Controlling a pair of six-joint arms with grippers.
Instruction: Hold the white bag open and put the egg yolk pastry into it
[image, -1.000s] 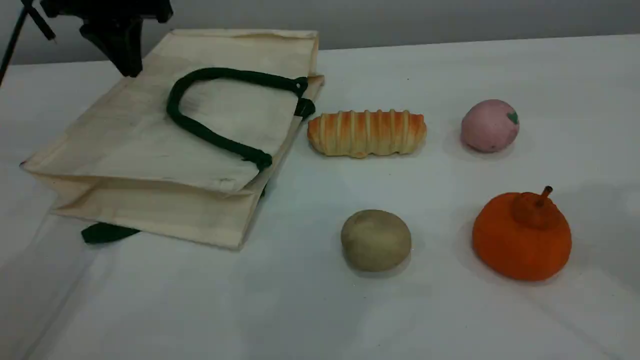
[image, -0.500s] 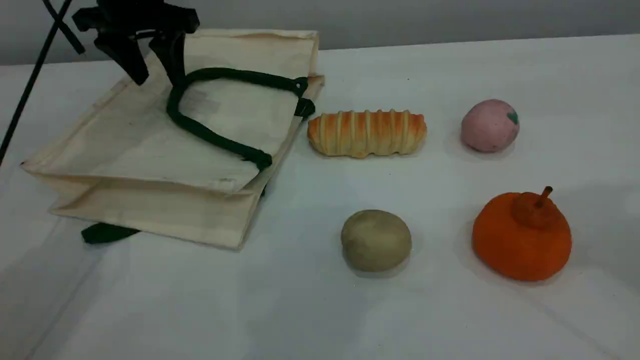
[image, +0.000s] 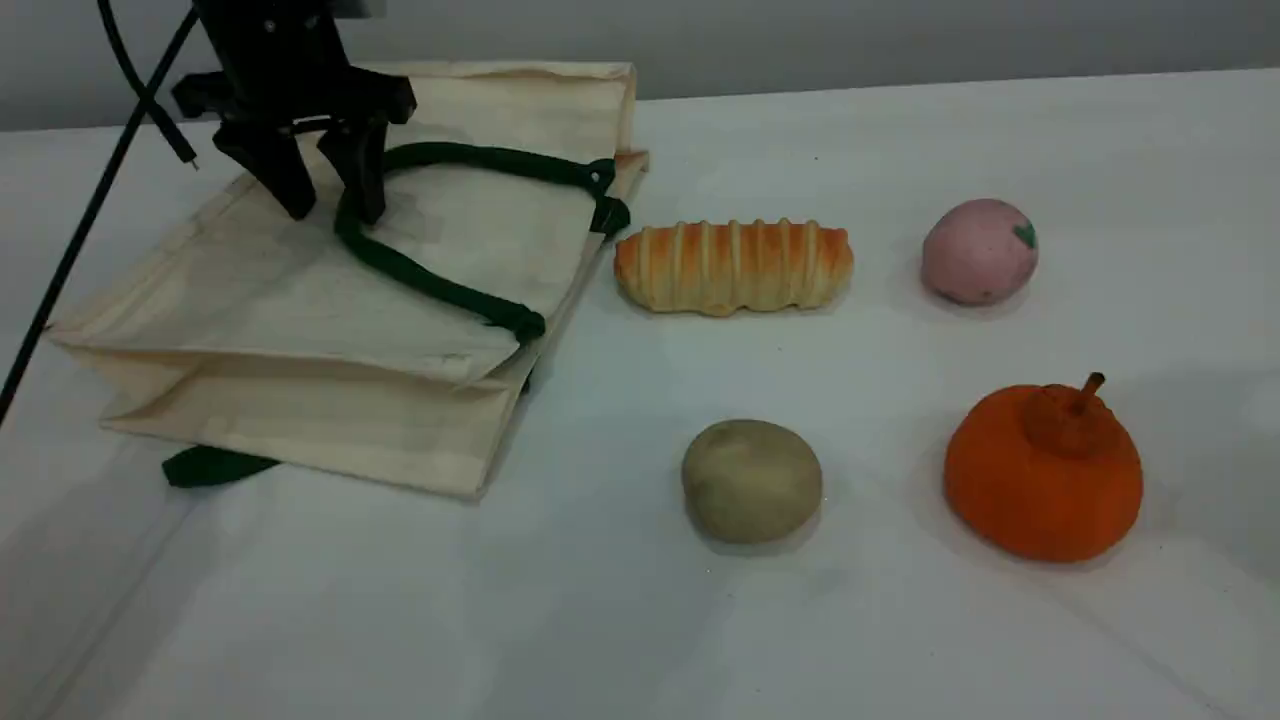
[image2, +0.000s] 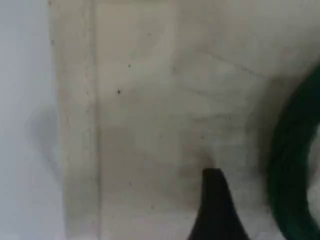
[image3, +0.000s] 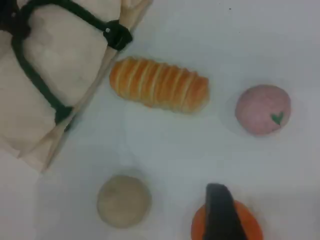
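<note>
Bag-opening step. Your left gripper (image: 328, 205), jaws apart, over white bag (image: 250, 300) at 10 o'clock, beside handle (image: 440, 285). Egg yolk pastry (image: 752, 480) at 5 o'clock, untouched. Right gripper (image3: 219, 212): can't tell. Next: pinch handle, lift.

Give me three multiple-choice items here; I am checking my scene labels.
1. Where is the egg yolk pastry? A) inside the white bag B) on the table, apart from it C) in a gripper
2. How many items lie outside the bag? A) two B) three C) four
3. The left gripper is: A) open over the bag B) shut on the pastry C) unseen
Key: 1B, it sits alone on the table; 2C, pastry, bread loaf, pink ball, orange fruit; 3A, its fingers stand apart.
</note>
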